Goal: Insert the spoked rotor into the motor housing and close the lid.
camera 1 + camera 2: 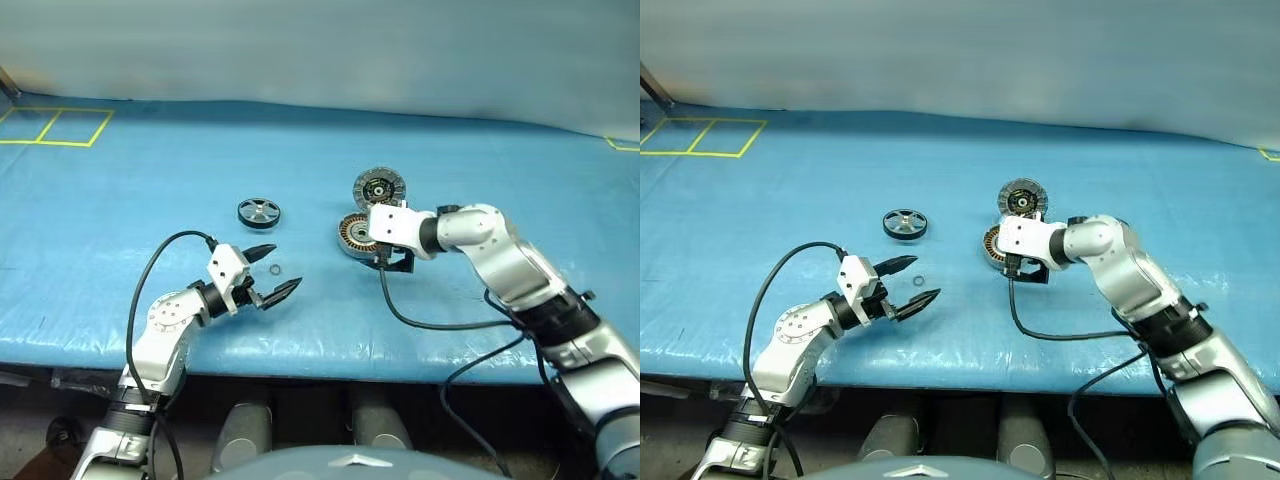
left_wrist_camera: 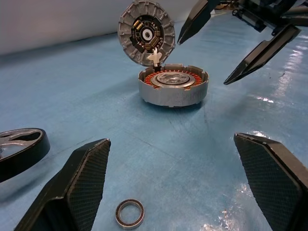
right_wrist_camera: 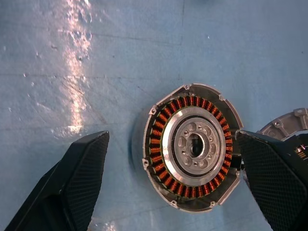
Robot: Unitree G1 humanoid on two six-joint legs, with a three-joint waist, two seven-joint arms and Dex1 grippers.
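The motor housing (image 3: 192, 144) sits on the blue table with its copper windings showing. Its lid (image 2: 146, 32) stands tilted up on the hinge at the far side, ribbed inner face toward me. My right gripper (image 1: 393, 262) hangs open just above the housing, pointing down, one finger (image 3: 72, 183) over bare table and the other by the hinge. The spoked rotor (image 1: 259, 211) lies flat to the left, apart from both grippers. My left gripper (image 1: 287, 265) is open and level, low over the table, nearer than the rotor and aimed at the housing.
A small thin metal ring (image 2: 130, 213) lies on the table between my left gripper's fingers. Yellow tape lines (image 1: 60, 125) mark the back left corner. Black cables (image 1: 430, 322) trail from both wrists over the table's front edge.
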